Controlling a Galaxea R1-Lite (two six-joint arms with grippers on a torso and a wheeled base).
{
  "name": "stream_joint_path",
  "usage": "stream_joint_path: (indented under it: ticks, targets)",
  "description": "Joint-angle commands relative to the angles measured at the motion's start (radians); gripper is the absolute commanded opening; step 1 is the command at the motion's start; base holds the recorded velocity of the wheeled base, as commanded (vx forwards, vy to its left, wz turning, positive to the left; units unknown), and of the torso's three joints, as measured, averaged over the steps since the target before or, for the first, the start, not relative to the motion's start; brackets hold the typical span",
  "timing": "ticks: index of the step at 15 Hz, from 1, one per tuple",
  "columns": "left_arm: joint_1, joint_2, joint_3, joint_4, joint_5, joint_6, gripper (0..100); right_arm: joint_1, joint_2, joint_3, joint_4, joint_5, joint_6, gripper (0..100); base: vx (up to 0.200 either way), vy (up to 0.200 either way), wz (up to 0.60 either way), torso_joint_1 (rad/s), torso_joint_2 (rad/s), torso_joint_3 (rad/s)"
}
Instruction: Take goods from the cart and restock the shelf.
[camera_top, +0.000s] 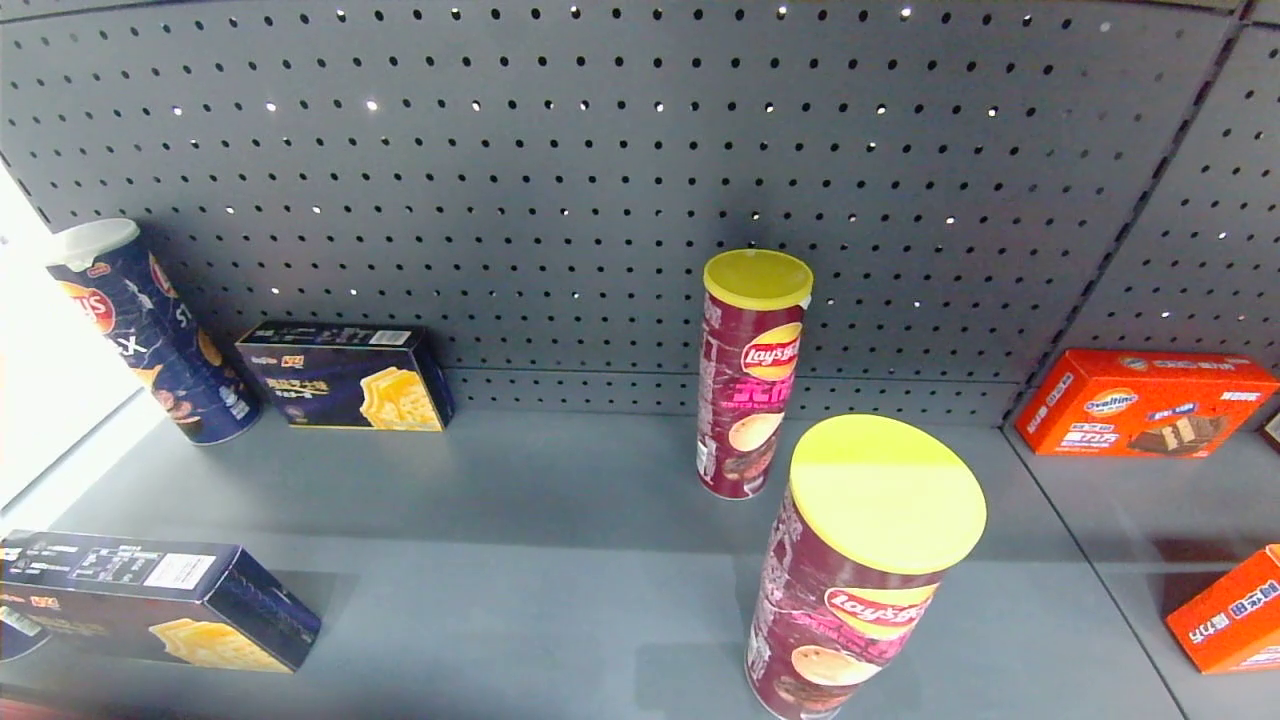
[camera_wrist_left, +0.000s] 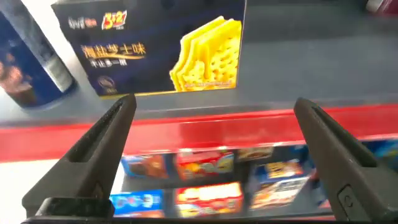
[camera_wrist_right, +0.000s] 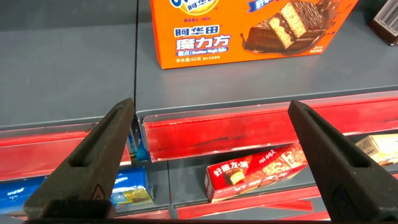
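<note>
The front chip can (camera_top: 860, 570) stands on the shelf (camera_top: 520, 500), a second can (camera_top: 750, 375) just behind it, cracker boxes (camera_top: 345, 375) left of it, orange boxes (camera_top: 1145, 400) right. My left hand (camera_wrist_left: 214, 104) and right hand (camera_wrist_right: 212, 106) hang released, empty, before it; next, I judge, fetch more from the cart.

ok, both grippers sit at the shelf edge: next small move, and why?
Probably pull both arms back to fetch stock: the left gripper and right gripper are open and empty in front of the shelf, so there is nothing to place.
</note>
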Motion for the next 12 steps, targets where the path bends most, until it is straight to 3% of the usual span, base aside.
stream_joint_path:
  ticks: [1,2,4,5,6,7,9,10,11,12]
  targets:
    - [-0.001,-0.003,0.0,-0.003,-0.003,-0.116,100,0.0,0.001,0.0,0.0,0.001,0.0,100,0.0,0.0,0.0,0.0,0.0,0.0]
    - [-0.001,-0.003,0.0,-0.005,-0.006,-0.144,100,0.0,0.001,0.0,0.0,0.001,0.0,100,0.0,0.0,0.0,0.0,0.0,0.0]
    - [-0.001,-0.003,0.0,0.0,0.051,-0.122,100,0.0,0.001,0.0,0.0,0.001,0.0,100,0.0,0.0,0.0,0.0,0.0,0.0]
    - [-0.001,-0.003,0.0,0.026,0.183,-0.009,100,0.0,0.001,0.0,0.0,0.001,0.0,100,0.0,0.0,0.0,0.0,0.0,0.0]
    - [-0.001,-0.004,0.0,0.029,0.199,0.008,100,0.0,0.001,0.0,0.0,-0.001,0.0,100,0.0,0.0,0.0,0.0,0.0,0.0]
    - [-0.001,-0.003,-0.002,0.022,0.232,0.068,100,0.0,0.001,0.0,0.0,0.001,0.0,100,0.0,0.0,0.0,0.0,0.0,0.0]
    - [0.002,-0.003,-0.005,0.029,0.268,0.071,100,0.0,0.001,0.0,0.0,0.001,0.0,100,0.0,0.0,0.0,0.0,0.0,0.0]
    - [0.002,-0.004,-0.005,0.025,0.288,0.091,100,0.0,0.001,0.0,0.0,0.001,0.0,100,0.0,0.0,0.0,0.0,0.0,0.0]
    - [0.002,-0.004,-0.005,0.023,0.265,0.142,100,0.0,0.001,0.0,0.0,-0.001,0.0,100,0.0,0.0,0.0,0.0,0.0,0.0]
    - [0.0,-0.004,-0.005,0.023,0.16,0.155,100,0.0,0.001,0.0,0.0,0.001,0.0,100,0.0,0.0,0.0,0.0,0.0,0.0]
